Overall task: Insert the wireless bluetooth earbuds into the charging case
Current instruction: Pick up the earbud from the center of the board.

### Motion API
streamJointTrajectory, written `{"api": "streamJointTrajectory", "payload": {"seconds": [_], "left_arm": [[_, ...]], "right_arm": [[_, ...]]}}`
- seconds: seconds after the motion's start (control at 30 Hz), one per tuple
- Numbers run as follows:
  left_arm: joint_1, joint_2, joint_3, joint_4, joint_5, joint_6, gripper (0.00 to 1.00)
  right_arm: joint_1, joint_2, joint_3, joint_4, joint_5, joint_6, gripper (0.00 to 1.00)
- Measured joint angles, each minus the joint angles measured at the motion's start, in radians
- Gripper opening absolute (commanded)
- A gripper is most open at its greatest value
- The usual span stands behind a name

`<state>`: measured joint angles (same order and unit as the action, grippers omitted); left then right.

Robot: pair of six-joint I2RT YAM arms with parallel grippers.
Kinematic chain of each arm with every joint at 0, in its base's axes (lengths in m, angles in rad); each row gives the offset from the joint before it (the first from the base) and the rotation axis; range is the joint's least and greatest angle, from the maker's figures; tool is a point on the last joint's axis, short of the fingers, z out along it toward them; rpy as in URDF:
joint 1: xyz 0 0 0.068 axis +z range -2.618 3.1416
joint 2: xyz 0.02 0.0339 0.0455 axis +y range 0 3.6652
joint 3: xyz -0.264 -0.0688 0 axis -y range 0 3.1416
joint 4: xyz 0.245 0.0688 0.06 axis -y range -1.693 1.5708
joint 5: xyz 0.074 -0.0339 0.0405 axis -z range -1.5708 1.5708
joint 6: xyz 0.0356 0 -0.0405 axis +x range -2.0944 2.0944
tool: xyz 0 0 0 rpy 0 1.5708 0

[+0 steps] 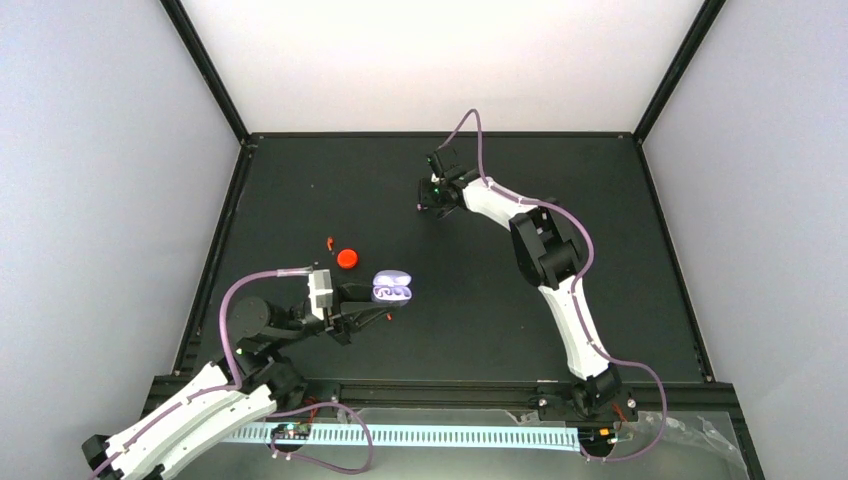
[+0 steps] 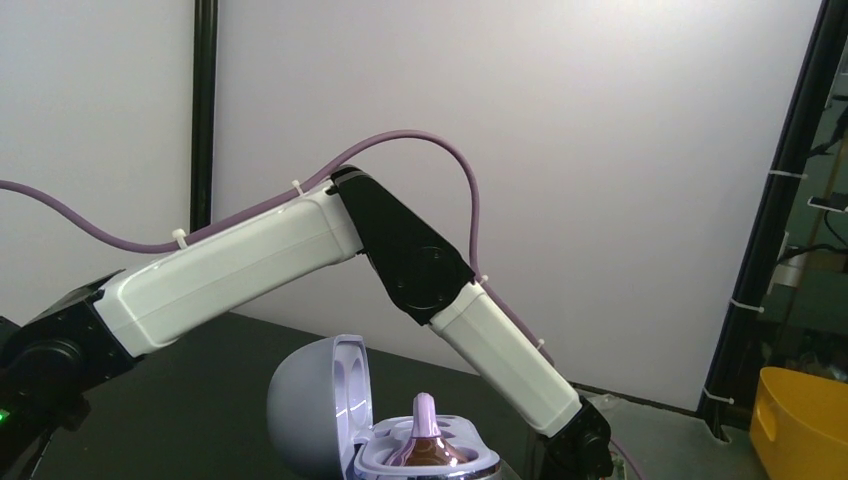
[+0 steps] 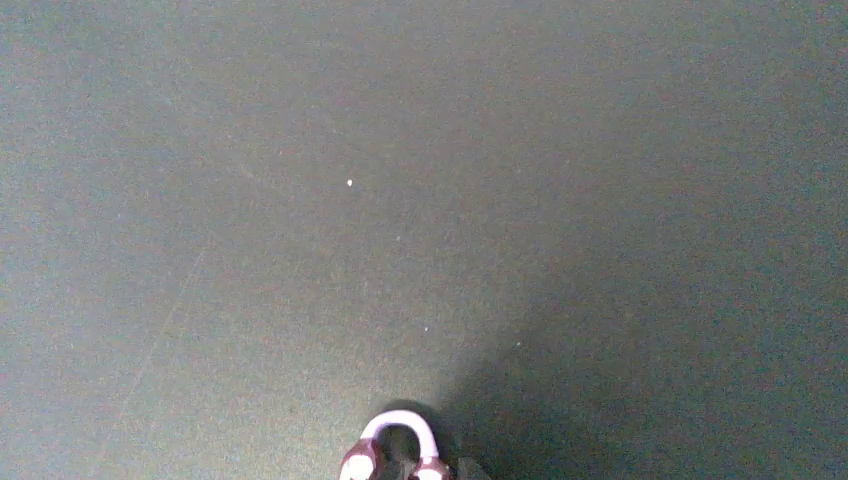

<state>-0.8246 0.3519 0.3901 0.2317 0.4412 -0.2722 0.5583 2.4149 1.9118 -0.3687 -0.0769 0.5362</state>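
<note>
Lavender earbud (image 3: 398, 432) cut by bottom edge; case (image 2: 305, 410) too

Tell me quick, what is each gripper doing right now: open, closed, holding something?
Left gripper: closed on the open case.
Right gripper: over a purple earbud; cannot tell whether it grips it.

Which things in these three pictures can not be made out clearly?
Top view: the left gripper is too small to show whether it grips the lavender case; the right gripper is hidden under its own wrist; the red bud is a mere speck.
Left wrist view: its own fingers lie below the bottom edge.
Right wrist view: the lavender earbud is cut off by the bottom edge; no fingers show.
</note>
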Motion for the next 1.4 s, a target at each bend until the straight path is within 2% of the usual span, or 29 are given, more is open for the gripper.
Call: {"api": "streamJointTrajectory", "payload": {"seconds": [0.3, 0.5, 0.7, 1.03, 1.23, 1.4], "left_arm": [[0.000, -0.030, -0.001, 0.000, 0.000, -0.001, 0.02], [0.000, -0.048, -0.002, -0.003, 0.000, -0.001, 0.02], [0.000, -0.076, -0.006, -0.018, 0.000, -0.001, 0.01], [0.000, -0.096, -0.015, -0.024, 0.008, -0.001, 0.02], [0.000, -0.097, -0.021, -0.024, 0.013, -0.006, 0.02], [0.000, -0.097, -0.024, -0.024, 0.016, -0.011, 0.02]], "right_arm": [[0.026, -0.036, -0.045, -0.022, 0.030, -0.036, 0.06], [0.030, -0.082, -0.113, -0.026, 0.052, -0.045, 0.05], [0.030, -0.234, -0.322, -0.023, 0.090, -0.063, 0.05], [0.031, -0.621, -0.769, 0.052, 0.084, -0.065, 0.05], [0.040, -0.728, -0.973, 0.078, 0.044, -0.063, 0.06], [0.055, -0.746, -1.029, 0.097, 0.025, -0.061, 0.21]]}}
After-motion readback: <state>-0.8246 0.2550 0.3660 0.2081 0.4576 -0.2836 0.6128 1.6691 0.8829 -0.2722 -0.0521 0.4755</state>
